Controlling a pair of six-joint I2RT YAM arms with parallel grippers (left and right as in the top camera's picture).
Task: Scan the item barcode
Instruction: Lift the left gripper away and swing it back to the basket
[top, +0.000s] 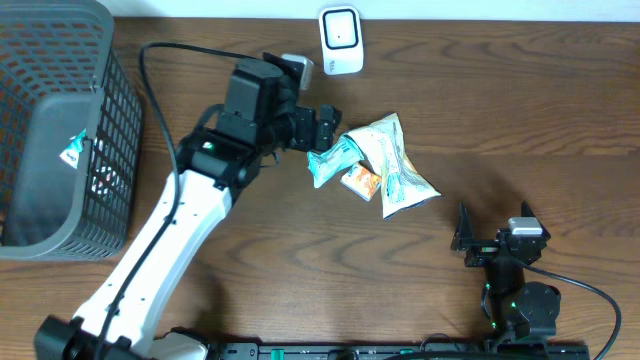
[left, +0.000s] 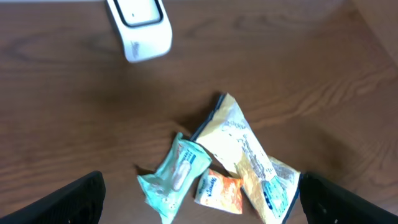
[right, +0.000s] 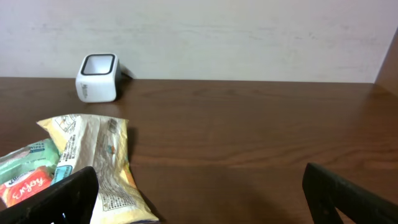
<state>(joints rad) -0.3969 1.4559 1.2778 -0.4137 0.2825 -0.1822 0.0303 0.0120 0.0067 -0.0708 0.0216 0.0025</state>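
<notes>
Table, dark wood. White scanner stands at the far edge, window facing up and toward the arms, so a packet's code would have to be turned to meet it.

Three goods lie in a loose heap near the middle, touching one another: teal packet, small orange sachet, and a long cream bag partly overlapping the sachet. All three rest on the table; none is held. The heap is well apart from the scanner, and no barcode can be made out in any view.

Left pincer hangs high near the teal end of the heap, pointing down at a slant. Its wrist view shows both fingers spread wide at the frame corners with the packets lying free between and below them: open, gripping nothing. It is on the move, with the teal packet nearest.

Right pincer is parked low at the near right, clear of the heap, jaws wide apart and empty, probably keeping out of the left arm's way.

Grey mesh basket at far left; something with a teal tag inside, unclear.

Nothing is at the scanner; the scan is not yet made.
</notes>
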